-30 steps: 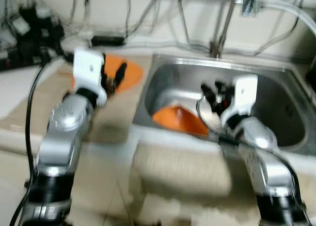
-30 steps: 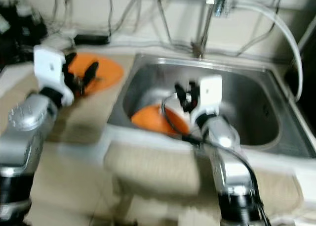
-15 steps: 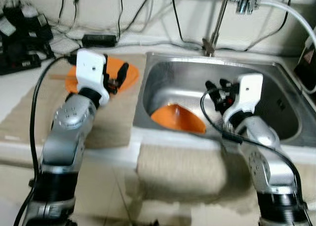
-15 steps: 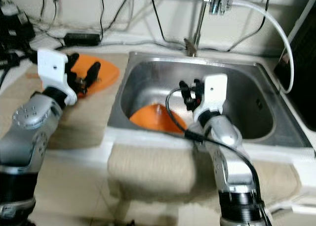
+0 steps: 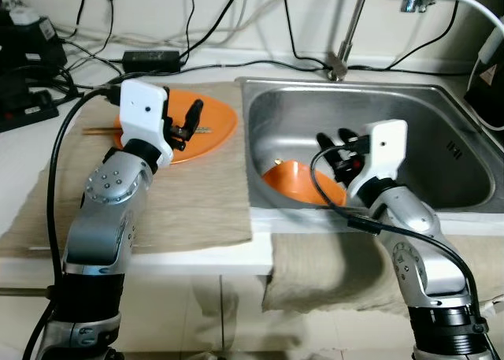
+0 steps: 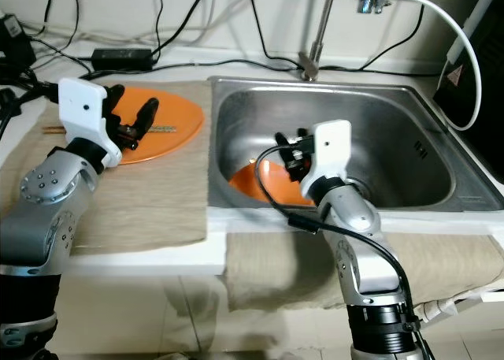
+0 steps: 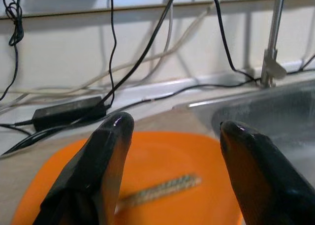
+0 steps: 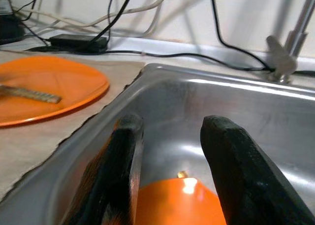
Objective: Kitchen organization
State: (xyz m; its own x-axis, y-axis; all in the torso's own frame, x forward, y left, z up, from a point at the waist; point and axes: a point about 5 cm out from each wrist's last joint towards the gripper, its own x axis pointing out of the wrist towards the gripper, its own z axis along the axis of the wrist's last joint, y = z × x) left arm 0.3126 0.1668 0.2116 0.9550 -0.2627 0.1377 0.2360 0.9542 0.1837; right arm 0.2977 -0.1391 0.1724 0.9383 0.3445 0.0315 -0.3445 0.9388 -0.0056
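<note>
- Wires run along the white wall behind a kitchen counter (image 5: 47, 179), and a brown cloth (image 5: 189, 194) lies on the counter.
- On the left side, the left gripper (image 5: 183, 127) hangs well above an orange plate (image 5: 216, 124) that sits flat on the cloth. Its two black fingers are spread apart and hold nothing.
- A thin stick (image 7: 160, 188) lies on that plate, right under the gap between the fingers.
- This left arm is bent up at the elbow, with its wrist pointing level and forward over the plate.
- Next comes the metal sink (image 5: 441, 131), with the tap (image 5: 350, 25) standing behind it.
- The right gripper (image 6: 293, 154) is held level, well above the sink. Its fingers are apart too, with nothing between them.
- A second orange plate (image 5: 295, 183) leans inside the sink, well below those fingers.
- This right arm comes up over the sink edge, bent at the elbow, with the wrist pointing forward.
- I think the leaning plate could slide flat if the fingers push it instead of pinching its edge.
- I also think the stick could roll off if the left plate gets tipped.
</note>
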